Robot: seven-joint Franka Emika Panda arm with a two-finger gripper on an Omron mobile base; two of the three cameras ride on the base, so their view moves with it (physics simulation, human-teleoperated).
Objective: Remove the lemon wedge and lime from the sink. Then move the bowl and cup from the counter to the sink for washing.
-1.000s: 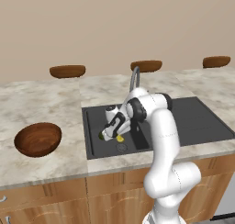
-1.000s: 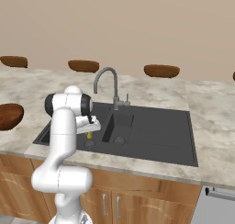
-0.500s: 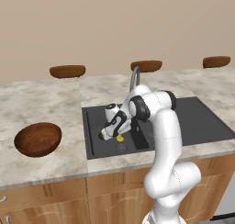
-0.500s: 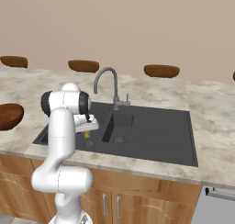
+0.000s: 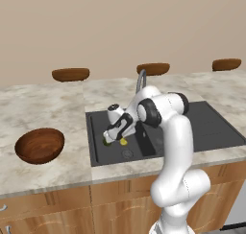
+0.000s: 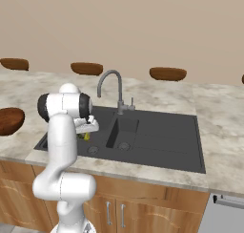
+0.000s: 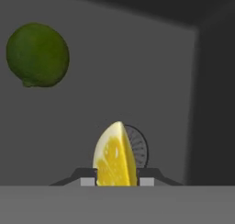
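While my claw (image 7: 114,182) sits low in the left basin of the sink (image 5: 211,127), its two fingertips are clamped on the lemon wedge (image 7: 114,158), one on each side. In the hand view the wedge stands upright between the tips, cut face toward the camera, with the round drain (image 7: 137,147) partly hidden right behind it. I can't tell whether the wedge is touching the basin floor or just off it.

The lime (image 7: 37,54) is on the basin floor, apart from the wedge, up and to the left in the hand view. In the left base view it's the dark green spot (image 5: 107,142) just beside the yellow of the wedge (image 5: 124,142), both under my claw (image 5: 113,138). In the right base view my arm covers most of that; a bit of yellow wedge (image 6: 86,136) shows below the wrist.

The bowl (image 5: 40,145) is on the counter (image 5: 48,108) left of the sink, upright, well apart from the basin edge. In the right base view its rim (image 6: 10,121) shows at the left edge.

The faucet (image 6: 112,90) stands behind the sink, spout arcing toward the left basin. Brown stool tops (image 5: 70,74) line the far side of the counter.
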